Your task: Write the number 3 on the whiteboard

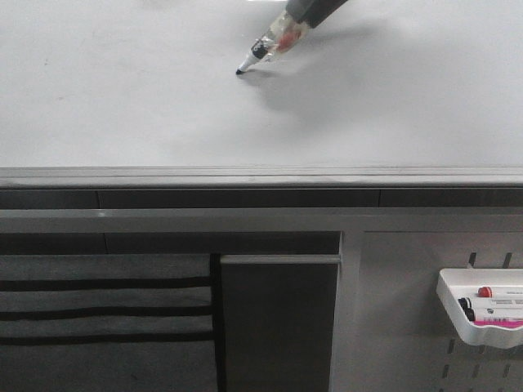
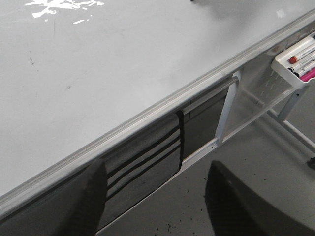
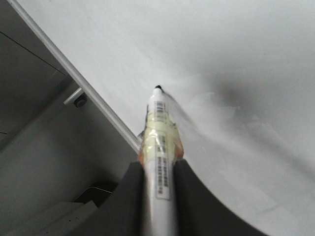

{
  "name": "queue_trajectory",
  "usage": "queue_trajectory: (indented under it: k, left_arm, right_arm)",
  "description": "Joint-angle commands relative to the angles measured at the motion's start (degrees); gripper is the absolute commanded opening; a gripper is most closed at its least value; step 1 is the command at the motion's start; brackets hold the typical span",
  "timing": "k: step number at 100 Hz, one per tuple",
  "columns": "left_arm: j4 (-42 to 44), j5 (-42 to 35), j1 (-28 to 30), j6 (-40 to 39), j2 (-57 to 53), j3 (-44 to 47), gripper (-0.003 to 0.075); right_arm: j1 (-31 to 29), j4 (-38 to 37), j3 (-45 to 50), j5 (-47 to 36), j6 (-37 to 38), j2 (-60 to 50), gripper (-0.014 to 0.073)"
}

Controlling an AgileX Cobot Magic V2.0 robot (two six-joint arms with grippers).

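Marker to board: we see the marker (image 1: 272, 46) slanting down toward 7 o'clock in the front view, its black tip at or just above the whiteboard (image 1: 122, 106); we cannot tell whether it touches.
Long axis: barrel runs from the right gripper (image 3: 158, 182) out to the tip, tilted, not upright.
Number 3: no stroke shows on the board; we judge the writing not yet begun.
Nearer arm: the right, entering from 1 o'clock in the front view; its gripper is closed on the marker barrel.
Left gripper (image 2: 155, 196): spread wide, holding nothing, hanging off the board's near edge rail (image 2: 162, 105), well apart from the tip.
Coming move: we judge the tip must press down and stay in contact.
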Motion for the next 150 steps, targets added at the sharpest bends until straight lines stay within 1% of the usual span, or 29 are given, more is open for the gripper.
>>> queue_trajectory:
  k: [1,25,31,38,46,52,65,83,113,129,142,150]
  left_arm:
    - [-2.2,-2.5,0.2,0.0,-0.2,-1.5,0.0408]
    - [-2.2,-2.5,0.2,0.0,-0.2,-1.5,0.0408]
    - [-2.2,-2.5,0.2,0.0,-0.2,-1.5,0.0408]
    - [-2.2,-2.5,0.2,0.0,-0.2,-1.5,0.0408]
    - [-2.2,-2.5,0.2,0.0,-0.2,-1.5,0.0408]
    - [-2.2,-2.5,0.2,0.0,-0.2,-1.5,0.0408]
    - [-2.2,-2.5,0.2,0.0,-0.2,-1.5,0.0408]
    - [-2.2,-2.5,0.2,0.0,-0.2,-1.5,0.0408]
    - [-2.2,-2.5,0.2,0.0,-0.2,-1.5,0.0408]
    - [-2.2,-2.5,0.2,0.0,-0.2,-1.5,0.0408]
    - [-2.2,-2.5,0.2,0.0,-0.2,-1.5,0.0408]
    - [-2.2,-2.5,0.2,0.0,-0.2,-1.5,0.0408]
  right_arm:
    - [-0.4,-0.1,-1.8,-3.2,-0.1,-2.4,0.0008]
    - [-0.4,-3.9,-1.8,-3.9,3.2,-2.4,0.0008]
    - [-0.4,-5.8,-1.8,-3.9,5.2,-2.7,0.0008]
    - [-0.4,-6.9,-1.8,-2.3,5.4,-2.9,0.0008]
    - [-0.4,-6.9,-1.7,0.1,5.4,-3.1,0.0008]
    - [-0.3,-6.1,-0.9,0.4,5.4,-3.0,0.0008]
    - [1.6,-5.4,0.0,-2.1,5.3,-1.3,0.0008]
    - [1.7,-4.6,-0.1,-4.4,5.4,-0.5,0.0008]
    - [0.4,-5.7,0.3,2.9,5.6,-1.5,0.0008]
    - [3.1,-3.9,3.6,-2.4,4.8,-1.1,0.0008]
    - [5.5,-3.9,3.6,-7.2,4.8,0.1,0.0008]
    - [5.9,-3.8,3.3,-7.2,4.8,0.3,0.0008]
